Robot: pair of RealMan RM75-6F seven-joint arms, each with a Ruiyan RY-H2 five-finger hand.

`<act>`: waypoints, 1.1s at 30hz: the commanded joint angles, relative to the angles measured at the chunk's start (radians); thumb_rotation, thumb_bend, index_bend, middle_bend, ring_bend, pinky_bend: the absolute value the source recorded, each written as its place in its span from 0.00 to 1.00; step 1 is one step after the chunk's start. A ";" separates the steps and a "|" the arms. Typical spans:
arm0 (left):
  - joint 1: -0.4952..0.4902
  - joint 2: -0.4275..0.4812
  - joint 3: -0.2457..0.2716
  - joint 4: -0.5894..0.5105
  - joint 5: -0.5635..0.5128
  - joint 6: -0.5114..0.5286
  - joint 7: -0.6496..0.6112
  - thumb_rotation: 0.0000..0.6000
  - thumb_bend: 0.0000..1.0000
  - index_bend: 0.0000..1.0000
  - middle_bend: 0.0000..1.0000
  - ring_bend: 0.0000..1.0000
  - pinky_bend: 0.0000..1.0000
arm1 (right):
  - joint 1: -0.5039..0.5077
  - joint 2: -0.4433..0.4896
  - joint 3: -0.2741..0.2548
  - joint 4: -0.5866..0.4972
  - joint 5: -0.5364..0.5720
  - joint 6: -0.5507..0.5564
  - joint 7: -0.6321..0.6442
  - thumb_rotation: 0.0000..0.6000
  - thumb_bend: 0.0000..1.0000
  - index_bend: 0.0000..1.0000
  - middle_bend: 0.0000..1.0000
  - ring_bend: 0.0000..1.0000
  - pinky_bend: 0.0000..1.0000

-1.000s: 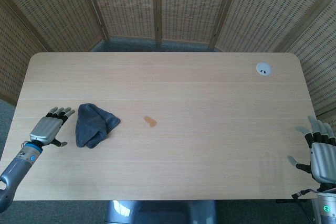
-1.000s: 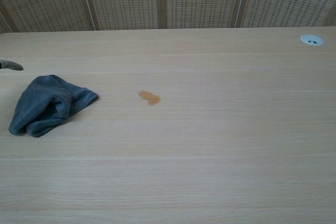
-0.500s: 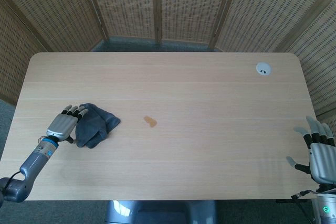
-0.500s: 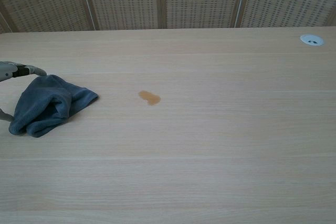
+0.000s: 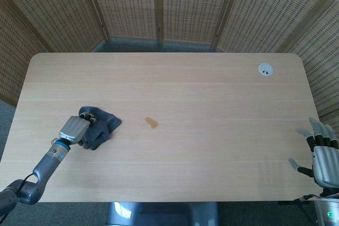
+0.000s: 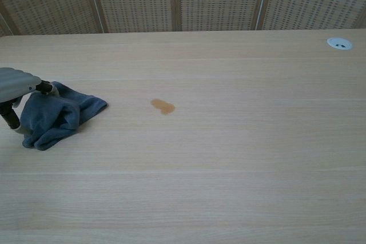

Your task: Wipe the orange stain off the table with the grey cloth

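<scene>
The grey cloth [image 5: 100, 129] [image 6: 57, 115] lies crumpled on the left part of the wooden table [image 5: 212, 93]. My left hand [image 5: 78, 128] [image 6: 17, 87] lies over the cloth's left side, fingers curled onto its top and thumb against its near edge, gripping it. The small orange stain [image 5: 152, 123] [image 6: 162, 106] sits on bare wood to the right of the cloth, a short way off. My right hand [image 5: 323, 154] hovers at the table's right front corner, fingers spread and holding nothing; only the head view shows it.
A white cable grommet [image 5: 266, 69] [image 6: 339, 43] is set into the table's far right corner. Woven wicker screens [image 5: 159, 3] stand behind the table's far edge.
My left hand has moved right from beside the cloth onto it and closed its fingers there; the cloth's left edge has bunched inward. The right hand has barely moved.
</scene>
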 commanded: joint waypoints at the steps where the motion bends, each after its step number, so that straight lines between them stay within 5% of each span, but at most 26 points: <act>1: 0.011 -0.030 0.013 0.049 0.072 0.091 -0.047 1.00 0.14 0.72 0.70 0.66 0.87 | 0.002 0.001 0.001 0.001 0.004 -0.004 0.003 1.00 0.00 0.24 0.00 0.00 0.00; 12: 0.018 -0.032 0.028 0.095 0.123 0.163 -0.094 1.00 0.15 0.76 0.76 0.71 0.93 | 0.004 -0.001 0.001 0.004 0.008 -0.009 -0.002 1.00 0.00 0.24 0.00 0.00 0.00; 25: -0.050 -0.076 0.058 0.316 0.410 0.536 -0.346 1.00 0.15 0.76 0.73 0.69 0.93 | 0.007 -0.007 0.002 0.004 0.016 -0.016 -0.014 1.00 0.00 0.24 0.00 0.00 0.00; 33: -0.106 -0.104 0.065 0.368 0.458 0.579 -0.376 1.00 0.15 0.76 0.71 0.68 0.92 | 0.004 -0.001 0.002 -0.002 0.013 -0.011 -0.004 1.00 0.00 0.24 0.00 0.00 0.00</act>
